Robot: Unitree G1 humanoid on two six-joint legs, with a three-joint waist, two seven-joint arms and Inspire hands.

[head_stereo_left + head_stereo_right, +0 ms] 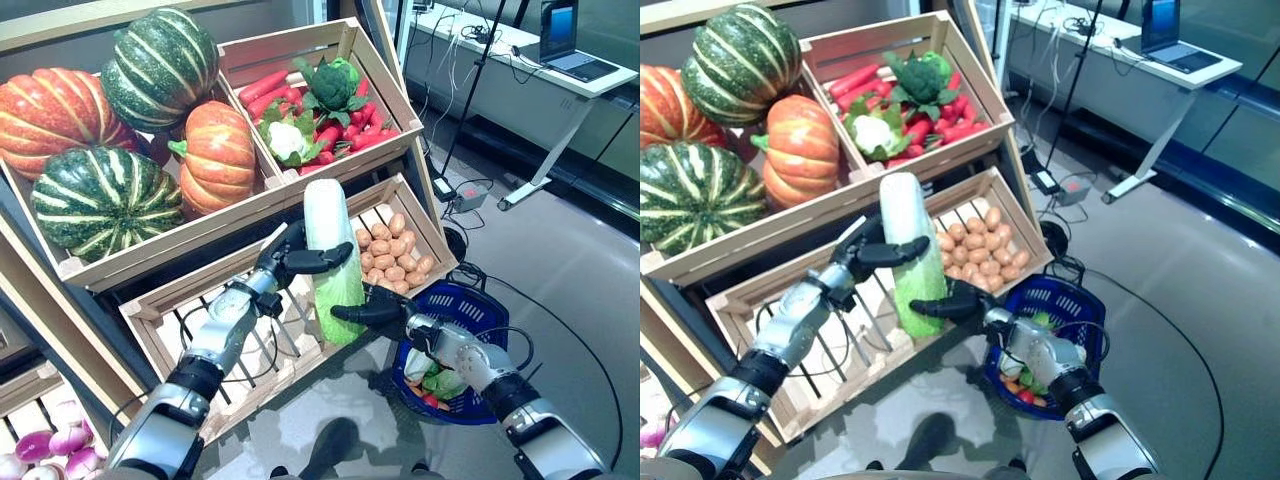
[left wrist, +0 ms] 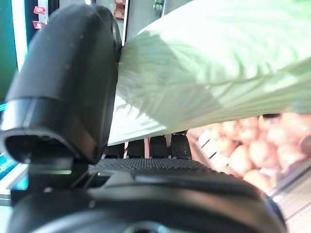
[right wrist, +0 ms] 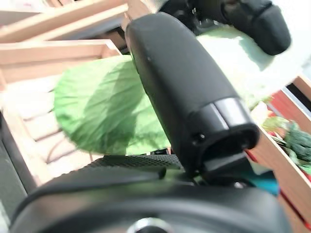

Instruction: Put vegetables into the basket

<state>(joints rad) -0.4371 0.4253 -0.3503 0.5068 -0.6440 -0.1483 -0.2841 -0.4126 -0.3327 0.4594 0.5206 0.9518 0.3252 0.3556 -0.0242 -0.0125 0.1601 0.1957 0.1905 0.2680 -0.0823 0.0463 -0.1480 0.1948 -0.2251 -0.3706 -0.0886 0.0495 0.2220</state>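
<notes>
1. While both hands meet over the lower crate [image 1: 150, 330], a long napa cabbage [image 1: 330, 250] stands nearly upright between them, white stalk end up and green leafy end down, lifted clear of the slats.
2. On the left hand [image 1: 290, 258], the thumb and fingers are curled round the cabbage's middle; its wrist view shows the thumb pressed against the pale leaf [image 2: 204, 63] and the fingertips tucked under it.
3. Lower down, the right hand [image 1: 385, 310] reaches in at the green end, thumb lying across the leaf [image 3: 102, 111] and fingers still spread open, so it is not yet clamped on the cabbage.
4. My reading is that the task is in its carrying step: one vegetable is picked and held by the left hand, not yet in the basket.
5. That blue basket [image 1: 495, 310] sits on the floor to the robot's right, just beside the crate's corner and partly behind the right forearm, and it holds some greens and red pieces [image 1: 432, 385].
6. Small brown potatoes [image 1: 392, 250] fill the crate's right compartment, close behind the cabbage, while pumpkins [image 1: 215, 155] and a crate of carrots, broccoli and cauliflower [image 1: 310, 100] rest on the shelf above.
7. Next, the move calls for closing the right hand on the cabbage as the left lets go, swinging it rightward and down over the basket rim, tilting it so its length fits, then opening the right hand.
</notes>
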